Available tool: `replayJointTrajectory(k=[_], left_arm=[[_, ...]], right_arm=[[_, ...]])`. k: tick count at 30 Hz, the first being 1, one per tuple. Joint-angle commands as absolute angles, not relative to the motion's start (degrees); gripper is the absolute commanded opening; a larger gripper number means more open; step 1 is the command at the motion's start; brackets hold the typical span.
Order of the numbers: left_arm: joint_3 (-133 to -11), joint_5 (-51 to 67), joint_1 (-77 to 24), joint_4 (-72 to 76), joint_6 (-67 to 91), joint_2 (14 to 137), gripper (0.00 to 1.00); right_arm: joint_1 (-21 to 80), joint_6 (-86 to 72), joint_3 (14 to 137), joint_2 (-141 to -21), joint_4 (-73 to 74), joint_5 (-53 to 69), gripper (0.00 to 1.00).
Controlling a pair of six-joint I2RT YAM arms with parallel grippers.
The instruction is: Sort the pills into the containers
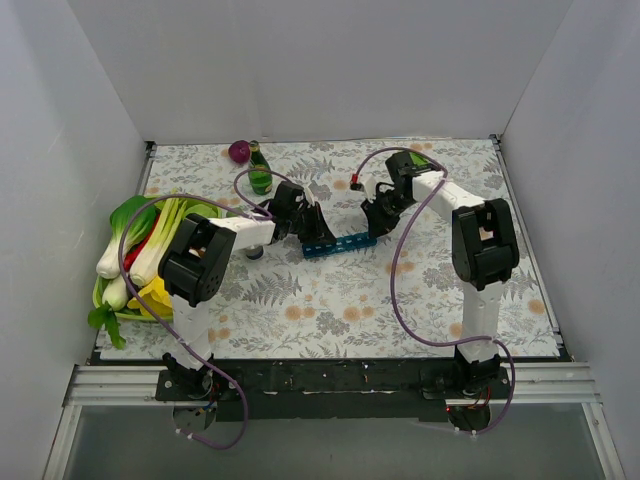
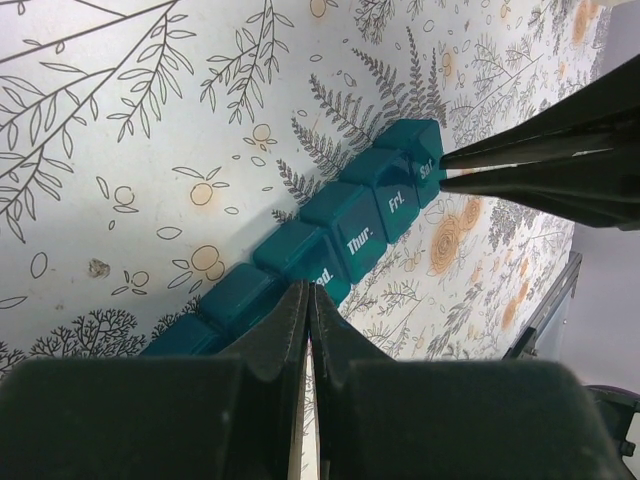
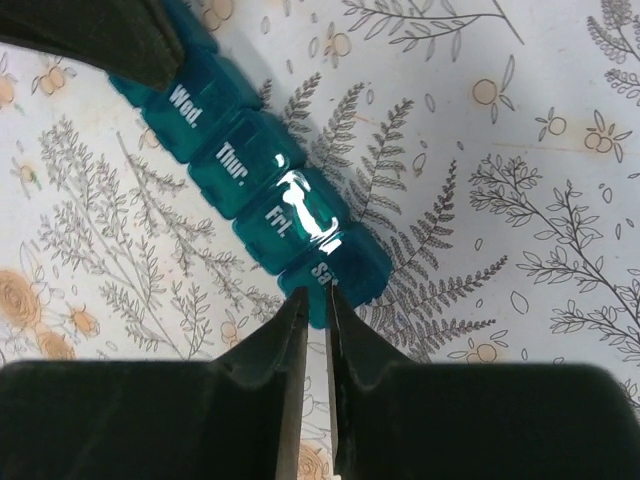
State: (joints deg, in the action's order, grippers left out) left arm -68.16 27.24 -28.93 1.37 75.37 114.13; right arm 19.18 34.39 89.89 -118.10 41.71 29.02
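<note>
The teal-blue pill box point(image 1: 341, 243) lies mid-table with all visible lids closed. No pills are visible in any view. My left gripper point(image 1: 314, 229) is shut, its tips resting on the box's left part. In the left wrist view the gripper point(image 2: 307, 291) touches the "Wed." compartment of the box point(image 2: 345, 225). My right gripper point(image 1: 377, 220) is at the box's right end. In the right wrist view the gripper point(image 3: 312, 296) is shut to a thin slit, its tips at the "Sat" edge of the box point(image 3: 250, 175). The right gripper's fingers point(image 2: 520, 150) also show in the left wrist view.
A green bottle point(image 1: 260, 177) and a purple round thing point(image 1: 239, 151) stand at the back. A green bowl point(image 1: 210, 210) holding bok choy point(image 1: 128, 243) and other vegetables stands at the left. A floral cloth point(image 1: 330, 310) covers the table, with white walls on three sides.
</note>
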Motion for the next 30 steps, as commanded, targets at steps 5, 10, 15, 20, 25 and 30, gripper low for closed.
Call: replayJointTrajectory(k=[5,10,15,20,25,30], left_arm=[[-72.1,29.1,-27.6,0.4,74.7,106.1,0.07],[-72.0,29.5,-26.8,-1.8,74.3,101.5,0.09],[-70.0,30.6,-26.5,-1.8,73.8,102.0,0.06],[-67.6,31.2,-26.4,-0.4,74.2,103.6,0.05],[-66.5,30.6,-25.8,-0.4,73.5,102.0,0.04],[-64.9,30.3,-24.6,-1.1,71.9,97.2,0.05]], right_arm=[[18.8,46.8,91.9,-108.7,46.5,39.1,0.52],[20.7,46.7,92.2,-109.9,45.1,37.3,0.44],[22.4,43.0,91.7,-112.8,42.9,34.8,0.35],[22.4,39.9,92.3,-117.9,42.2,31.8,0.31],[22.4,39.3,92.5,-121.6,42.9,29.6,0.29],[22.5,40.2,93.0,-118.8,44.2,32.5,0.31]])
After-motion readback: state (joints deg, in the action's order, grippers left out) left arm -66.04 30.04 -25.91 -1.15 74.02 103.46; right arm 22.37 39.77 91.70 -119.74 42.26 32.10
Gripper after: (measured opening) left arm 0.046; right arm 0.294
